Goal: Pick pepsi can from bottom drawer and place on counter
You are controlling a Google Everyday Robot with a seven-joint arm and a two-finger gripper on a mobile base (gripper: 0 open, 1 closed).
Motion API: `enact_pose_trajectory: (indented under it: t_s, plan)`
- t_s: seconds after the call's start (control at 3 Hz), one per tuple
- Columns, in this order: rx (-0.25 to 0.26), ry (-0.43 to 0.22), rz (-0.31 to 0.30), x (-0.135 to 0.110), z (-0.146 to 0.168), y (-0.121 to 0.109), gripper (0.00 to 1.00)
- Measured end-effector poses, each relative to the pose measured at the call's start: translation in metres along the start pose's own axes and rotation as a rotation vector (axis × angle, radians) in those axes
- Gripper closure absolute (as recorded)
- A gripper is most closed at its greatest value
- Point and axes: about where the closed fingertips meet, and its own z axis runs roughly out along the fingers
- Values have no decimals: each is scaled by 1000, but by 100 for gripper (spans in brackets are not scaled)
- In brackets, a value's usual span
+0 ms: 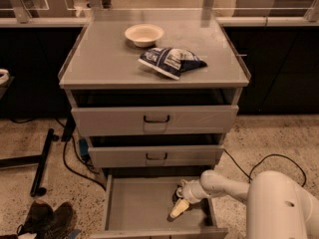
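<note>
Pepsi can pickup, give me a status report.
End effector down in bottom drawer, right side. Pepsi can a dark shape beside it, grasp unclear. Bowl and snack bag sit on counter.
</note>
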Motion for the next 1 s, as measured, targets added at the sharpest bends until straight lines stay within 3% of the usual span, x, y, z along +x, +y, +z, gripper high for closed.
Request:
enact_pose_trajectory:
  t_s: [0.33, 1.0]
  plan:
    - [-1, 33, 29, 0, 16, -7, 16]
    - [-2, 55, 51, 0, 21, -9, 71]
